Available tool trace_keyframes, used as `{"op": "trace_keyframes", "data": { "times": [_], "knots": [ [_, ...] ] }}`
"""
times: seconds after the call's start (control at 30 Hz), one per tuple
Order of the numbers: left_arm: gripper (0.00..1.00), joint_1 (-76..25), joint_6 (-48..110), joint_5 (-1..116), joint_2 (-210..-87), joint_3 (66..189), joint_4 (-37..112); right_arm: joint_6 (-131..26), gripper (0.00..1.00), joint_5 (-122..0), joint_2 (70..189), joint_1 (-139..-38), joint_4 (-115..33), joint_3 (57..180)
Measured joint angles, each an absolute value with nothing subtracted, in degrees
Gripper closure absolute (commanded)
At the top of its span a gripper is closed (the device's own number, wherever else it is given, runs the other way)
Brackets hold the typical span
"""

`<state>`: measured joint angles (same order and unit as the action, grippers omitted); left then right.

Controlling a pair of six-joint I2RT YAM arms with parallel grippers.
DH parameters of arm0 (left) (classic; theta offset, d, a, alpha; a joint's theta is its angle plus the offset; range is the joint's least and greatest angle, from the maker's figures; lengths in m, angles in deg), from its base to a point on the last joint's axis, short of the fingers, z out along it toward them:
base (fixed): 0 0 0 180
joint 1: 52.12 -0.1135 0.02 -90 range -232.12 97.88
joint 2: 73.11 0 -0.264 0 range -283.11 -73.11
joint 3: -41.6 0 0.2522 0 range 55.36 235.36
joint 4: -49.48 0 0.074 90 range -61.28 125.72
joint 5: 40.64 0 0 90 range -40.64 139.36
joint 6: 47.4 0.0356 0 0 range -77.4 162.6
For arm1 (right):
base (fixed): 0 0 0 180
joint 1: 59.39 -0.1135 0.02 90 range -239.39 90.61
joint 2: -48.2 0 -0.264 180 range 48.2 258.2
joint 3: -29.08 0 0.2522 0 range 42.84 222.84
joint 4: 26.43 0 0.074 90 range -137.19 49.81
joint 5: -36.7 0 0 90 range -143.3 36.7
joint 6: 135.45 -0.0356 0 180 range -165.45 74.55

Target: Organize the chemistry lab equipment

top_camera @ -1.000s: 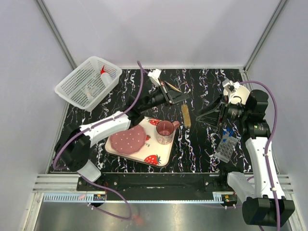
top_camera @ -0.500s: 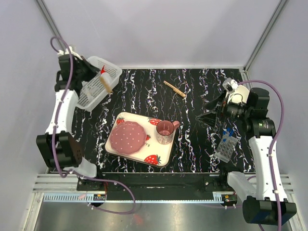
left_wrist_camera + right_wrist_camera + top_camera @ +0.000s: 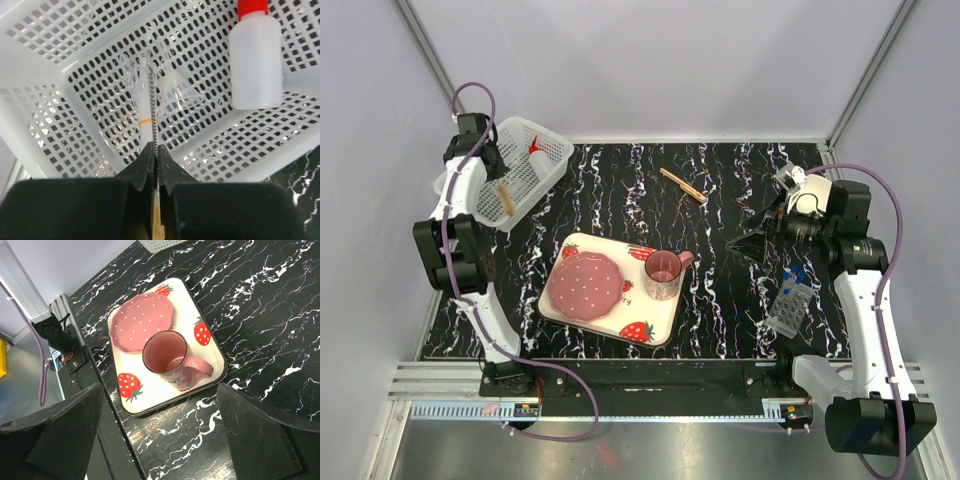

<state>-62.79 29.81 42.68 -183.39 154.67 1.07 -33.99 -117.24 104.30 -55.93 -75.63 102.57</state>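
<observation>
My left gripper point(image 3: 500, 180) is over the white perforated basket point(image 3: 552, 140) at the far left. It is shut on a tan-bristled brush with a twisted wire stem point(image 3: 152, 105), which points into the basket point(image 3: 65, 125). Inside lie the translucent bottle with red cap point(image 3: 255, 60), also seen from above point(image 3: 535, 156), and a clear funnel point(image 3: 177, 92). A tan wooden tool point(image 3: 683, 186) lies on the table at the back. The clear tube rack point(image 3: 787, 308) with blue-tipped tubes point(image 3: 797, 273) lies at the right. My right gripper point(image 3: 756, 243) is open and empty above the table point(image 3: 160, 390).
The strawberry-print tray point(image 3: 655, 330) holds the pink plate point(image 3: 585, 290) and pink cup point(image 3: 663, 274) at the front middle. They also show in the right wrist view, the cup point(image 3: 167, 357) below the plate point(image 3: 140, 322). The black marbled table point(image 3: 740, 170) ends at white walls.
My left gripper has moved the brush from over the middle of the table down and left into the basket. The right arm has barely moved.
</observation>
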Motion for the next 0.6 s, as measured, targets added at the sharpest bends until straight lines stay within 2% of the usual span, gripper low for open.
{"op": "trace_keyframes", "data": {
  "times": [0.23,0.27,0.47,0.5,0.6],
  "knots": [
    [0.82,-63.14,32.65,39.78,-186.34,159.90,-0.64,-32.79,0.00,-117.18,105.26,-55.93,-76.55,102.57],
    [0.75,-63.23,32.82,39.58,-186.56,160.84,-0.64,-32.72,0.00,-117.18,105.61,-55.93,-76.62,102.57],
    [0.62,-63.65,33.76,39.21,-187.76,163.41,-0.62,-30.93,0.00,-115.71,108.95,-56.41,-79.44,104.14],
    [0.56,-63.69,33.76,39.36,-187.83,163.41,-0.84,-30.23,0.00,-114.86,110.02,-56.84,-80.27,105.01],
    [0.47,-63.80,33.11,41.07,-187.61,163.41,-0.79,-27.96,0.00,-111.38,113.35,-58.77,-82.21,107.57]
  ]
}}
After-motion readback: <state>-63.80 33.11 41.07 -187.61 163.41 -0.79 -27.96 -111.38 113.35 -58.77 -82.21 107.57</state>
